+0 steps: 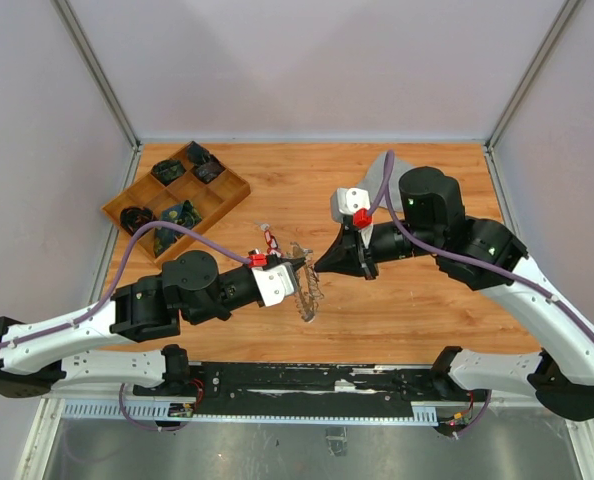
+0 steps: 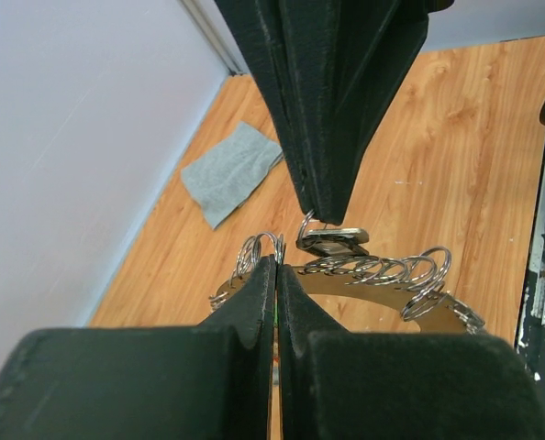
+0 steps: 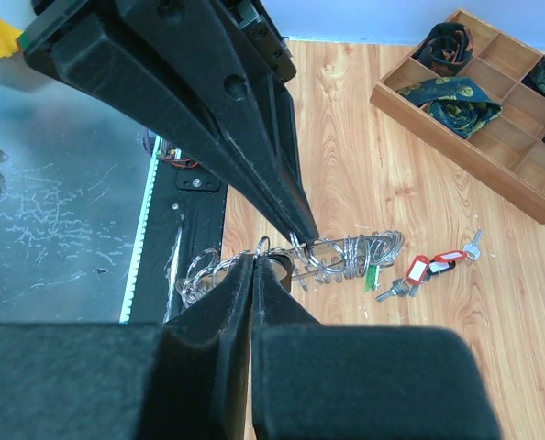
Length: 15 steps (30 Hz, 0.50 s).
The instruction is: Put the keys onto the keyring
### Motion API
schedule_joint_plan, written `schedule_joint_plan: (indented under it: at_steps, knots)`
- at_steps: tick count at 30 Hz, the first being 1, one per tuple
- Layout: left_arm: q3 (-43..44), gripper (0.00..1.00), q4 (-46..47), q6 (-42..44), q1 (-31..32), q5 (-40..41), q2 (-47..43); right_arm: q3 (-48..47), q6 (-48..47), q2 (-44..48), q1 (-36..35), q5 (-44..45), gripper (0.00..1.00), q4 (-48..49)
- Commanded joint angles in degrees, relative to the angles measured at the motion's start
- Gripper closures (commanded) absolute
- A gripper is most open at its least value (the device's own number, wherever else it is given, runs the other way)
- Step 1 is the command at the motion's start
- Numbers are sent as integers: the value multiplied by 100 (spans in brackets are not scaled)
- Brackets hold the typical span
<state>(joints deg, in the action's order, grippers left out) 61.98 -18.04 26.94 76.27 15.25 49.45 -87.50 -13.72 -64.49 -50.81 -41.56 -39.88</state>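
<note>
Because both claws are shut on the same thing, the coming move turns on where the loose keys lie from them. On the wooden table [image 1: 417, 320] a compartmented tray [image 1: 222, 208] sits toward the far left and a grey cloth [image 2: 231, 170] toward the far right; neither takes part here.

The keyring [image 2: 346, 280] is held up off the table between the two arms, near the middle and on the near side. The left claw [image 2: 274, 270] has its fingers pressed together on the ring's rim. The right claw [image 2: 323, 213] meets it head-on from the other side. Its fingers are also closed, and its tip seems to pinch one of the small loops [image 2: 307, 225] that fringe the rim, with a flat bit of metal hanging just under it. What that flat bit is I cannot tell.

The keys [image 3: 428, 266] lie flat on the table, apart from the ring. They are on its far side, toward the tray and just beyond the left claw. Their red and green tags are strung out in a short line that runs from the ring toward the tray.

I judge the left arm to be nearer the keys. Its claw carries the ring, though, so the right claw would probably have to let go and reach across, taking a key by its tag end along that line.
</note>
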Motion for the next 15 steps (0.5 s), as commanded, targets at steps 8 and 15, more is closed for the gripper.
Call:
schedule_joint_plan:
  at_steps: [8,15]
  knots:
    - [60,99,433,-39,46,-96,-36,119,186,-90,9,272,99,329]
    - [62,99,432,-53,46,-118,-34,155,224,-74,9,530,99,342]
